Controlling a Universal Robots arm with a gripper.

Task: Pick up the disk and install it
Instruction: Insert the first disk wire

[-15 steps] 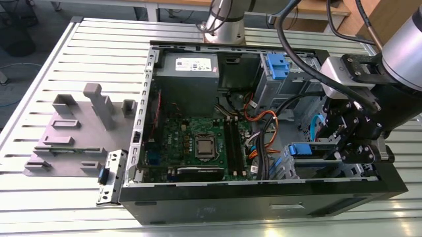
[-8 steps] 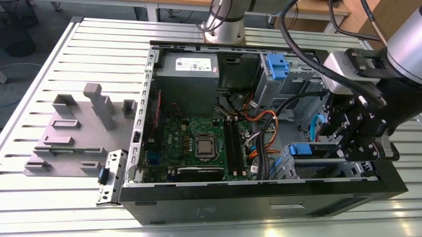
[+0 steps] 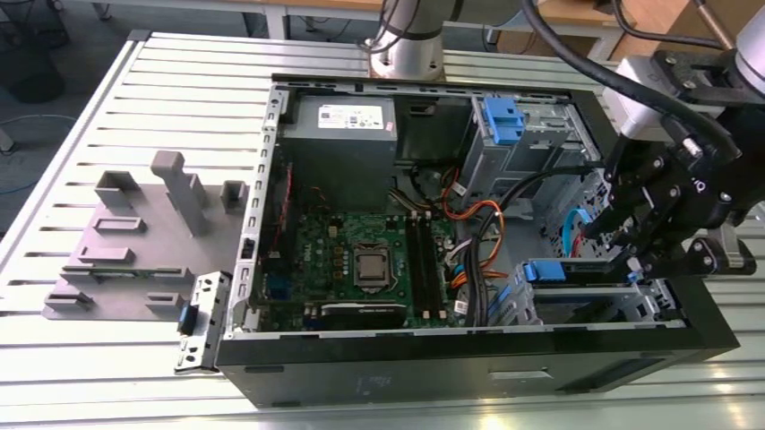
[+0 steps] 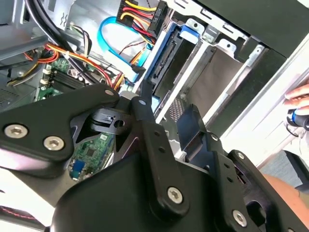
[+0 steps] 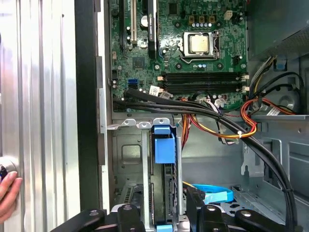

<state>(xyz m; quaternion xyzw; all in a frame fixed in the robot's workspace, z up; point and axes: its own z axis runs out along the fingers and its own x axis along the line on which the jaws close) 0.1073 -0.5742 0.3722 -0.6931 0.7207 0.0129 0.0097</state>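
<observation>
Exterior view's near right: the blue-railed disk point(image 3: 556, 270) sits edge-up in the computer case's point(image 3: 478, 376) drive cage point(image 3: 588, 305); the gripper point(image 3: 636, 255) straddles it, jaws apart, cables point(image 3: 472, 242) crowding alongside.

Bright, even light; glare on the table point(image 3: 502, 417).

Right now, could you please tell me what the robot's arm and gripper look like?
The arm ends in a pale grey, rounded housing, and thick black cables lead to it. The gripper is matte black. In the second wrist view it is built of flat, angular linkage bars joined by round silver screws.
</observation>
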